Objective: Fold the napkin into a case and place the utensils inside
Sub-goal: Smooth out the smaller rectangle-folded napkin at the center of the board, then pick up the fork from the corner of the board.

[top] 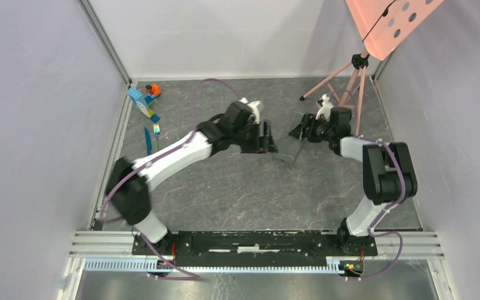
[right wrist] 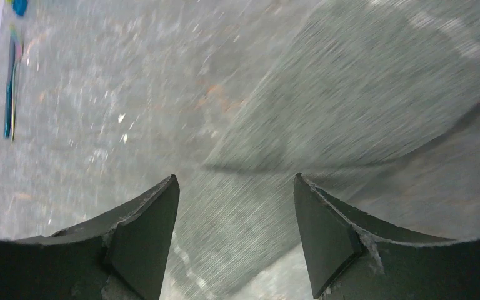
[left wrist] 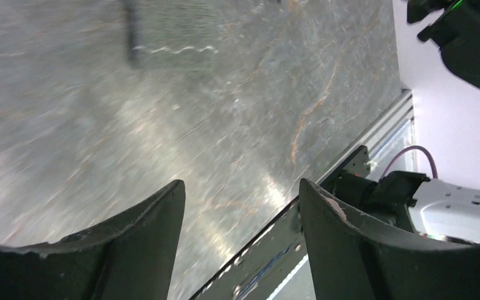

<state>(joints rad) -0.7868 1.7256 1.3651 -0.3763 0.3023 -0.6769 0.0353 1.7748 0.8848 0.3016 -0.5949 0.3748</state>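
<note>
Napkin (right wrist: 362, 94): limp, light cloth; a corner pinch seemed best.
Left end effector (left wrist: 240, 187): stood released, empty.
Right end effector (right wrist: 236, 181): stood released, empty.

from above, the napkin (top: 289, 152) is largely hidden between the left gripper (top: 267, 139) and the right gripper (top: 301, 129); its folds cannot be told. the pink board (top: 390, 22) is cut off by the top edge. both wrist views are blurred: the utensils (right wrist: 10, 81) are a thin streak, a blue shape (right wrist: 19, 6) is cropped at the top, and a dark strip (left wrist: 131, 34) on the surface (left wrist: 225, 125) cannot be named.
</note>
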